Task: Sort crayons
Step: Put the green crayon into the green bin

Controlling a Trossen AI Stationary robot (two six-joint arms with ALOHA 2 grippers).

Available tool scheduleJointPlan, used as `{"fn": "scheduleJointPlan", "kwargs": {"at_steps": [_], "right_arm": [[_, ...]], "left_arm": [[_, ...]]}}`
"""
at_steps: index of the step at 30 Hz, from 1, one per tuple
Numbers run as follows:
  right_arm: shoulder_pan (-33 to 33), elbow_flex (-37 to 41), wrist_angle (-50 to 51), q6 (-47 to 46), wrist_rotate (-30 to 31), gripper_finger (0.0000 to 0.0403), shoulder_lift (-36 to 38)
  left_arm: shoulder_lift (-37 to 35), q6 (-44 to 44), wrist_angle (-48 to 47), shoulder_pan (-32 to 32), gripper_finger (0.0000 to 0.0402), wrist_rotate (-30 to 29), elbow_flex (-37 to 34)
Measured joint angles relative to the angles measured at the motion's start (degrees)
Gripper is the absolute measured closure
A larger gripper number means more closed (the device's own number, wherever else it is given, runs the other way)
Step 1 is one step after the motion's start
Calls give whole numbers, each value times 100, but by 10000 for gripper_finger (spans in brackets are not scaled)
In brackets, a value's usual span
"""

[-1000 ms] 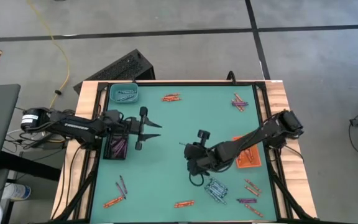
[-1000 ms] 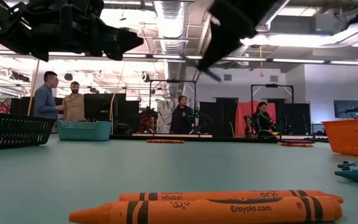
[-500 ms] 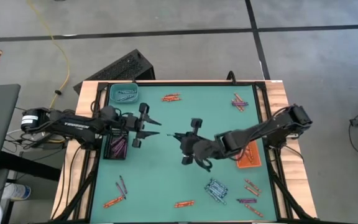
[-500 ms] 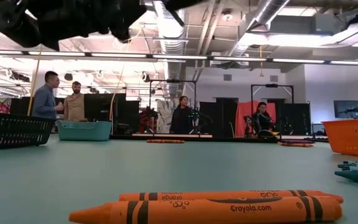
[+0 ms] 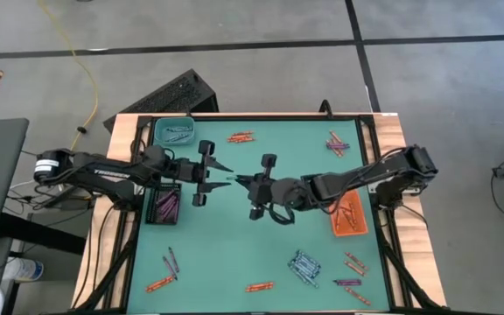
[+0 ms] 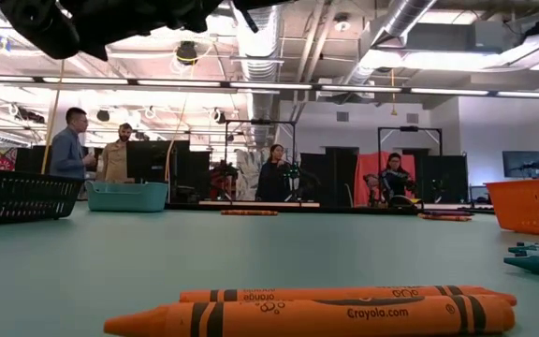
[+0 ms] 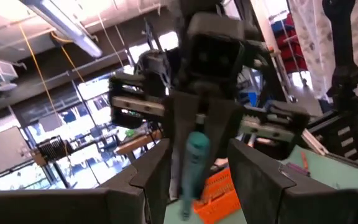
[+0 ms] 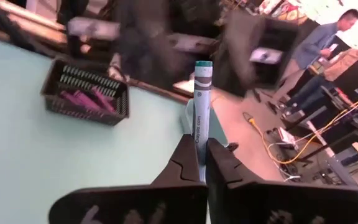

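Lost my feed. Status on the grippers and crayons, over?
Right gripper shut on teal crayon, mid-table. Left gripper open, facing it, tips nearly meeting. Handoff not yet made. Crayon between them.

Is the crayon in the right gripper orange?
No: the right wrist view shows the right gripper clamped on a teal crayon that sticks out past its fingertips.

The green-topped counter point(image 5: 234, 236) carries 3 small trays, teal point(image 5: 174, 131) at the far left corner, black point(image 5: 164, 206) on the left edge and orange point(image 5: 350, 215) on the right, with loose crayons point(image 5: 304, 267) scattered along its far and near sides.
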State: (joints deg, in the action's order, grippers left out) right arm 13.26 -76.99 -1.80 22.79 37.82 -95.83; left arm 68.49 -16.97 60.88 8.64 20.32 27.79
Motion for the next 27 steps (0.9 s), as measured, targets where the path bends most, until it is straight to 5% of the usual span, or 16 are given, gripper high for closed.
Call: {"fn": "scheduleJointPlan", "kwargs": {"at_steps": [17, 27], "right_arm": [[-62, -1, -393, 214, -106, 399, 2], [-149, 0, -89, -35, -59, 399, -8]], "left_arm": [[384, -347, 280, -2, 337, -11, 105], [370, -372, 443, -53, 286, -97, 112]]}}
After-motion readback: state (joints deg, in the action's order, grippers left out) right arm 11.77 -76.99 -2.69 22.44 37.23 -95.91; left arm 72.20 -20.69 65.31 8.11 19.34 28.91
